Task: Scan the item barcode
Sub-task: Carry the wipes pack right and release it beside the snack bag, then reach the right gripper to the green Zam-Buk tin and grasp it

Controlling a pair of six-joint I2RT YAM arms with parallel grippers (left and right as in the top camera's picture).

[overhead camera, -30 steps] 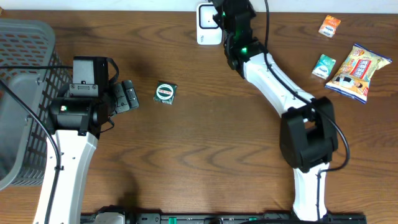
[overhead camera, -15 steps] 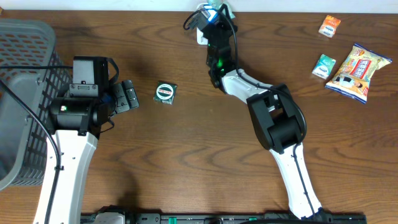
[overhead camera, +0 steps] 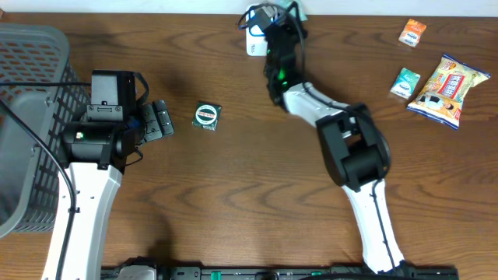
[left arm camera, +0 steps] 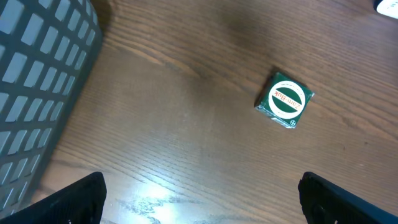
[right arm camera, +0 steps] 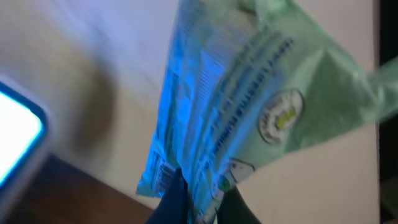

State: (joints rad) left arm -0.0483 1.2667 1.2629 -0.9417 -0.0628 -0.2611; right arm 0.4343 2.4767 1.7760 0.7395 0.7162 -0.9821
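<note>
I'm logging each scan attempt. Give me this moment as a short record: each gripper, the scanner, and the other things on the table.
right gripper: shut on a green packet, held up at the scanner
scanner: white, at the table's far edge
left gripper: open, holding nothing
green box: flat on the table, just beyond the left gripper, apart from it
basket: grey, at the left edge
waiting items: snack bag, small green pack, orange pack, far right

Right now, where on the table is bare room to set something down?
The wide wood between the left arm and right arm, nearer than the green box, is bare. Crowded: the far right corner with three snack packs, and around the scanner.
</note>
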